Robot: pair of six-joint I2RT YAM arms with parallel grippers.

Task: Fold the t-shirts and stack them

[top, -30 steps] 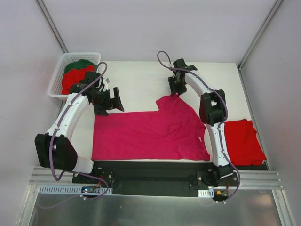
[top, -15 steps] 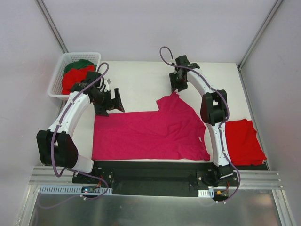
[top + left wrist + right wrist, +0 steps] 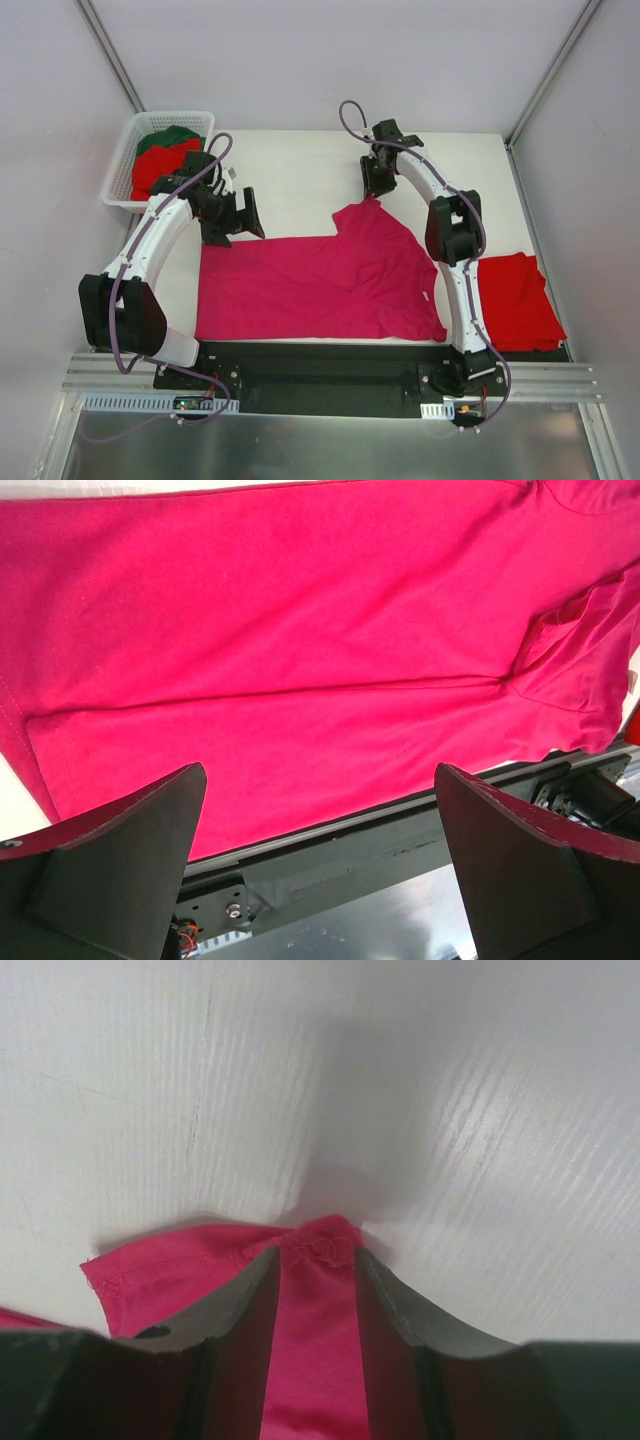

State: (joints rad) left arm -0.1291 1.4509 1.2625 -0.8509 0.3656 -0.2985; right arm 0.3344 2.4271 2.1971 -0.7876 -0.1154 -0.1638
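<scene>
The pink shirt [image 3: 320, 285] lies folded in half lengthwise on the table [image 3: 300, 170], across the middle of the overhead frame, with one pointed flap, probably a sleeve, reaching up toward centre. The step in hand looks like folding in the sleeve of this shirt. The right gripper [image 3: 377, 188] sits at that flap's tip with a finger on either side of the bunched hem; I cannot tell whether they pinch it or merely straddle it. The left gripper [image 3: 238, 215] hangs spread wide and empty above the shirt's upper left corner. A folded red shirt [image 3: 515, 300] lies at lower right, and red and green shirts [image 3: 165, 155] fill the basket [image 3: 118, 175] at upper left. Next, I judge, the right needs a firm pinch on the flap before carrying it inward over the body
</scene>
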